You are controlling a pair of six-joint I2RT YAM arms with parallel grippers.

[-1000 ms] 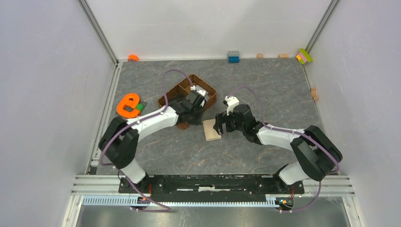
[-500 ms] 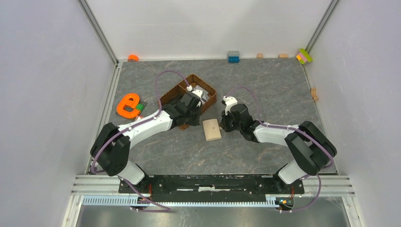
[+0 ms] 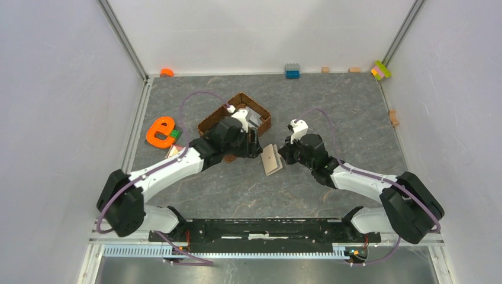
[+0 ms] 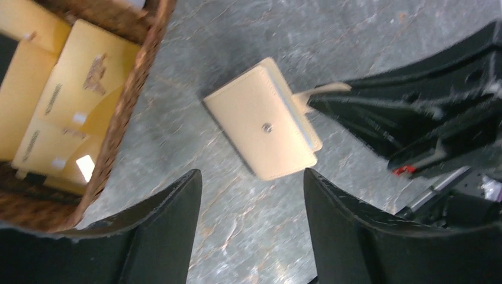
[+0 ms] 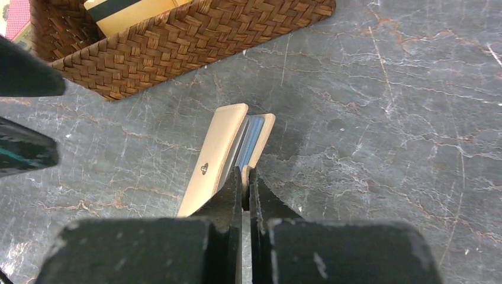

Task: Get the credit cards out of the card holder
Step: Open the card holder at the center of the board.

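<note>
Your right tool (image 5: 245, 172) now clenches the tab of the small beige folding card holder (image 4: 264, 127), newly tilted up, while your left tool (image 4: 251, 176) has released.

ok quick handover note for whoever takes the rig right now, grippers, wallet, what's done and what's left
Left gripper: open, empty, over the card holder, next to the wicker basket.
Right gripper: shut on the card holder's closing tab.
Card holder: on the table, partly open, grey sleeves showing at its edge.
Done: tab gripped; no credit cards clearly seen outside it.
Left: open it fully, pull the cards out.
</note>
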